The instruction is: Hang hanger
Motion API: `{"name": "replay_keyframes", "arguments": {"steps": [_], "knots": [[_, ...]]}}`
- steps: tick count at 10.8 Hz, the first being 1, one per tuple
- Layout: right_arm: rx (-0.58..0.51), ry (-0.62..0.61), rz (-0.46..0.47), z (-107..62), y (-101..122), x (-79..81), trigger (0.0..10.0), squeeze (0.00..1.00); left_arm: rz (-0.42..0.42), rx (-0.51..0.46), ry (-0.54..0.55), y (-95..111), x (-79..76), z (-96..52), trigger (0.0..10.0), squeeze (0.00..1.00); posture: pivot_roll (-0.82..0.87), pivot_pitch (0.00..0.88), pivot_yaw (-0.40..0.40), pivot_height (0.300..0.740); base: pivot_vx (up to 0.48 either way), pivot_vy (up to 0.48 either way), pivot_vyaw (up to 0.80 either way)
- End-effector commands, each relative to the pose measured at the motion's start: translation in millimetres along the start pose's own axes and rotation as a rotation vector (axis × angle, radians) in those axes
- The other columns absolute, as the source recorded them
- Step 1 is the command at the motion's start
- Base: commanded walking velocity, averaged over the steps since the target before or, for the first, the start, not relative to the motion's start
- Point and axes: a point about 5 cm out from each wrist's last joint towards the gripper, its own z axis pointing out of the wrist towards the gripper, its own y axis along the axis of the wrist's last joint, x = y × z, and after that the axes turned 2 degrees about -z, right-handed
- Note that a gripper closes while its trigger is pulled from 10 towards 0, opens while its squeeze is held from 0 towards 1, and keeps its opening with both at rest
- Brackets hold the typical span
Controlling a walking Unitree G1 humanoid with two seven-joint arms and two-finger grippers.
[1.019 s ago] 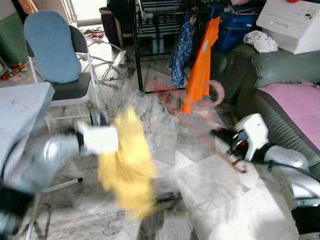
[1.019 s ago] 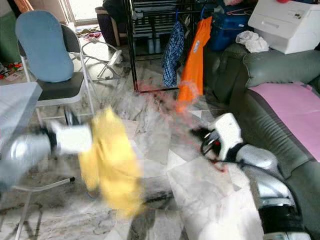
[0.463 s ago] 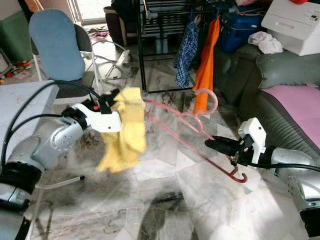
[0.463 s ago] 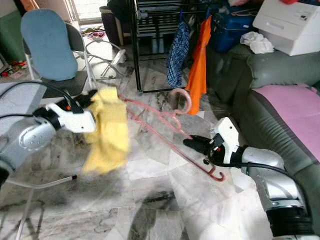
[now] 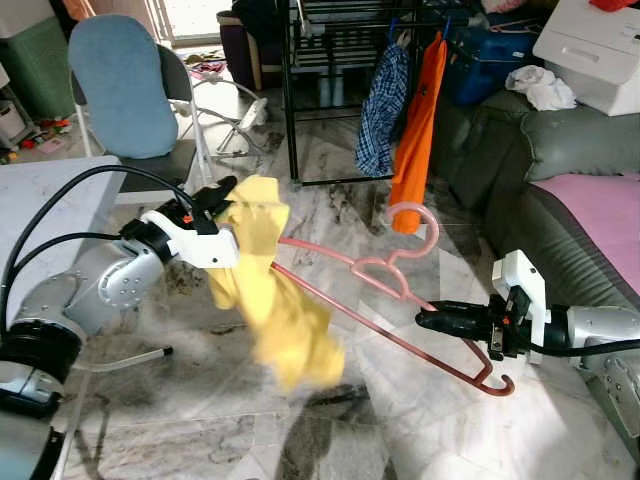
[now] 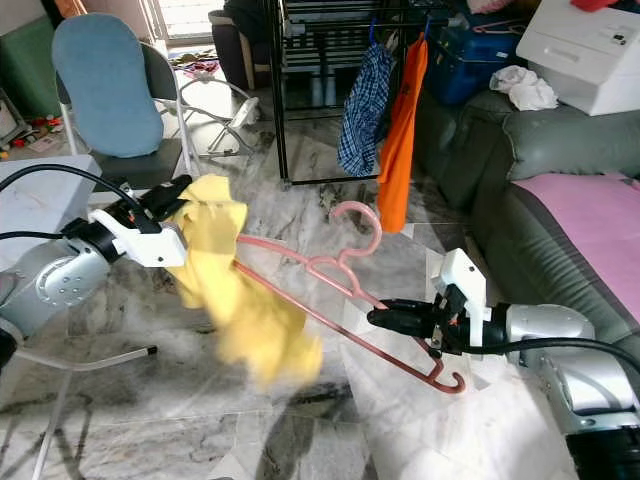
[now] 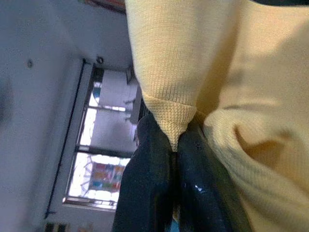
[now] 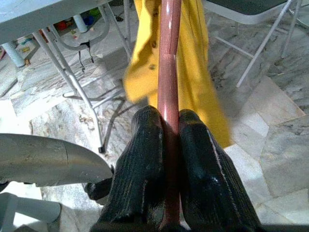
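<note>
Between your right gripper's [image 8: 164, 145] two black fingers [image 8: 137, 159], the pink hanger's [image 5: 390, 290] sloping shoulder arm is running lengthwise, and the fingers are pressing closed against it on both sides. Beyond those fingertips, the hanger is reaching away into the yellow garment [image 5: 275, 300], which is draping off the hanger's far end above the marble floor [image 5: 400, 420]. Your left gripper [image 7: 176, 145] is pinching a folded edge of that knit cloth, its fingers [image 7: 149, 179] drawn together with only fabric between them. Past both grippers, you are facing a black rack [image 6: 290, 60] where an orange shirt [image 6: 400, 130] and a blue checked shirt [image 6: 360, 105] are hanging. The hanger's hook [image 5: 415, 225] is pointing toward that rack, well apart from it.
</note>
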Motion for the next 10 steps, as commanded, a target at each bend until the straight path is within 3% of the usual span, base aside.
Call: {"name": "replay_keyframes", "arguments": {"steps": [1,3,4,5,7,10], "knots": [[0.004,0.035,-0.007,3.9,0.6,4.2,10.0,0.00,-0.024,-0.061,0.088,8.0,18.1,6.9,10.0,0.00,-0.07,0.028,0.031,0.740,0.000,0.000,0.00],[0.028,0.038,0.001,14.3,-9.0,9.5,10.0,0.00,-0.092,-0.146,0.126,22.9,20.5,11.3,10.0,0.00,-0.06,0.030,0.033,0.740,0.000,0.000,0.00],[0.037,0.047,0.005,18.0,-13.0,13.1,10.0,0.00,-0.135,-0.157,0.156,25.3,25.7,11.8,10.0,0.00,-0.06,0.030,0.033,0.740,0.000,0.000,0.00],[0.052,0.042,0.006,22.4,-19.3,15.4,10.0,0.00,-0.247,-0.157,0.192,27.2,34.7,14.4,10.0,0.00,-0.06,0.030,0.033,0.740,0.000,0.000,0.00],[0.071,0.027,-0.007,24.4,-23.1,13.8,10.0,0.00,-0.339,-0.143,0.156,27.1,29.6,14.3,10.0,0.00,-0.05,0.023,0.033,0.740,0.000,0.000,0.00],[0.102,-0.201,-0.084,28.8,-27.1,-11.1,10.0,0.00,-0.460,-0.102,0.119,23.4,24.3,10.6,10.0,0.00,-0.05,0.022,0.032,0.740,0.000,0.000,0.00]]}}
